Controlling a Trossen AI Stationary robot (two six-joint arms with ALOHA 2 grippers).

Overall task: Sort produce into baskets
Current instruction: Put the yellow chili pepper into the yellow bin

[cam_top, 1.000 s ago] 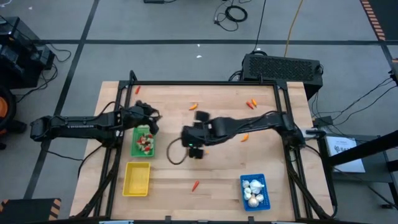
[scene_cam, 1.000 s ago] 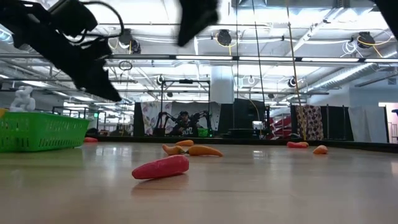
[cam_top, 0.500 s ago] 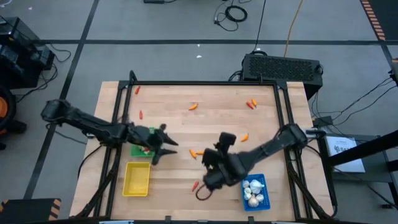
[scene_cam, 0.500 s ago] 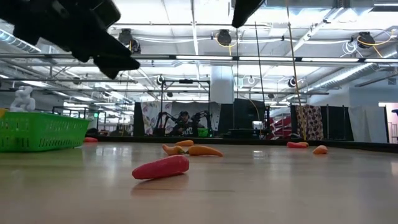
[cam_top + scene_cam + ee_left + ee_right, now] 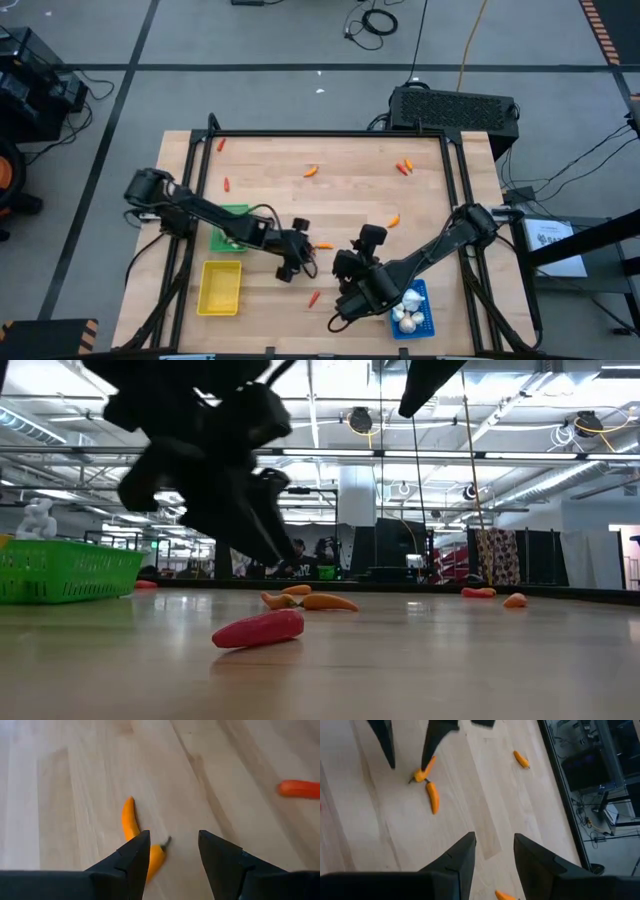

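I see my left gripper (image 5: 297,262) out near the middle of the table (image 5: 350,205), just above a pair of orange peppers (image 5: 136,831). Its two fingers (image 5: 131,860) are apart with nothing between them, and one fingertip sits right by the peppers. My right gripper (image 5: 352,290) hangs over the front of the table, beside the blue basket (image 5: 421,297). Its fingers (image 5: 455,861) are apart too and hold nothing. The blue basket has white garlic bulbs (image 5: 406,310) in it. The green basket (image 5: 228,232) is on the left side, partly under my left arm, and the yellow basket (image 5: 220,287) sits just in front of it. A red pepper (image 5: 258,629) lies on the wood between my two grippers, near the front. More small orange and red pieces lie apart near the back of the table, like one orange piece (image 5: 393,220) and a little red one (image 5: 227,184).
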